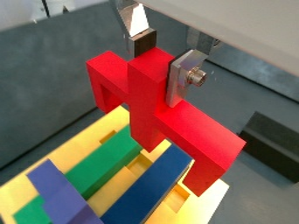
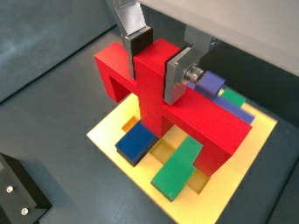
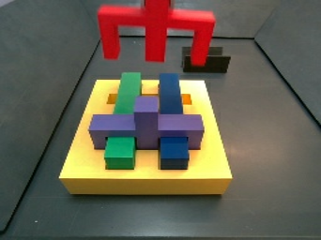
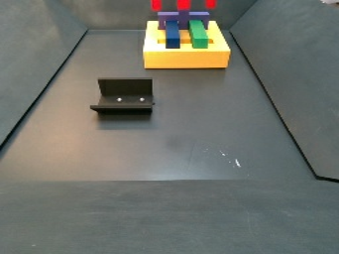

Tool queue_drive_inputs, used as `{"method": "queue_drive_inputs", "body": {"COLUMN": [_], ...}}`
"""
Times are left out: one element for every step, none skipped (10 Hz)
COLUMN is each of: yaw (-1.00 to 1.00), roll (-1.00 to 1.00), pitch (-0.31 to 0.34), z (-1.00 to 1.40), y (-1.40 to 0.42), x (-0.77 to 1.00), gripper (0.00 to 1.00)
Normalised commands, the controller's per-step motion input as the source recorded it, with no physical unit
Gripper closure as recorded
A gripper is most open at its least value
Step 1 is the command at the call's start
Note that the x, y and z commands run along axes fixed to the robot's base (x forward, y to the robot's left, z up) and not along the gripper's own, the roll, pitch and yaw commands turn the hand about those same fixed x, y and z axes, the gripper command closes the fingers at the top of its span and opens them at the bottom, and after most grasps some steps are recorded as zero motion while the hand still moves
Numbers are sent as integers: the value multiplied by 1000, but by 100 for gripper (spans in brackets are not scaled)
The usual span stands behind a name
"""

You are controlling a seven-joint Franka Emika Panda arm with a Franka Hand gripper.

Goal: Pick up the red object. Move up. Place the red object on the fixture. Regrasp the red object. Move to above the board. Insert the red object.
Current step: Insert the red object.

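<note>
My gripper point(image 1: 163, 59) is shut on the upright central stub of the red object point(image 1: 193, 131), one dark pad on each side of it. Its bar lies level and its prongs point down. In both side views the red object point(image 3: 157, 26) hangs above the board point(image 3: 145, 176), clear of it; the gripper itself is cut off there. The board is a thick yellow slab carrying green point(image 3: 128, 89), blue point(image 3: 170, 92) and purple point(image 3: 145, 122) blocks. The dark fixture point(image 3: 208, 62) stands empty on the floor beyond the board.
The fixture point(image 4: 123, 96) stands apart from the board point(image 4: 185, 60) on the dark grey floor. Grey walls enclose the floor. In a wrist view the fixture point(image 2: 17, 194) shows off to one side of the board point(image 2: 111, 131).
</note>
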Motion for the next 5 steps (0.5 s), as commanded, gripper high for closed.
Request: {"method": "queue_drive_inputs", "body": {"yaw": [0,0,0,0,3], "roll": [0,13,0,0,0], "pitch": [-121,-106,-91,-91,-37], "z": [-583,-523,-414,-291,-117], "y": [40,54,29,0,0], "x": [-197,-194,-137,-31,3], "gripper": [100,100,100,100,100]}}
